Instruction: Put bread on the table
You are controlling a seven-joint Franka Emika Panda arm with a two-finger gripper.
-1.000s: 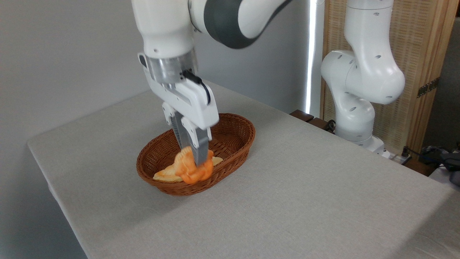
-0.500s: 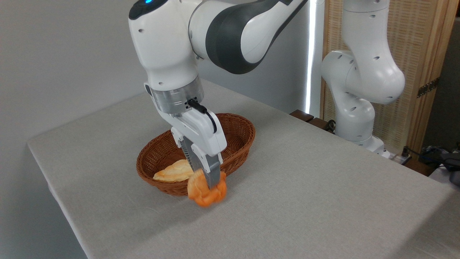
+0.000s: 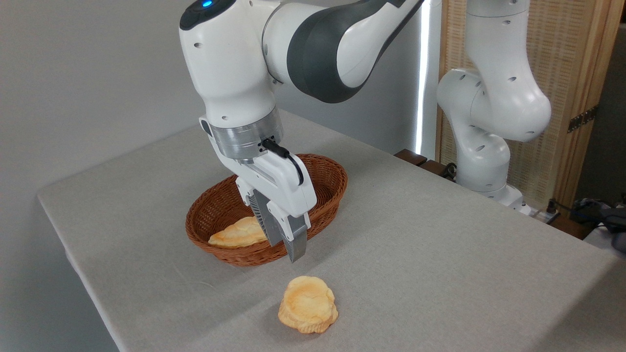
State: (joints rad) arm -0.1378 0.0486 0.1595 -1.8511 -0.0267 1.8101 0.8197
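Note:
The bread (image 3: 308,304), a golden-orange lumpy bun with a paler dished top, lies on the grey table (image 3: 440,244) in front of the basket. My gripper (image 3: 285,251) hangs just above and behind it, over the basket's near rim. Its fingers point down, stand open and hold nothing. A clear gap separates the fingertips from the bun.
A brown oval wicker basket (image 3: 337,181) sits mid-table with a pale ridged loaf (image 3: 237,233) inside. The arm's base column (image 3: 489,122) stands at the table's far right edge. The table's left edge is well away from the bun.
The gripper carried the bun out of the basket toward the front, then opened. The bun dropped onto the table and now rests there, free of the fingers.

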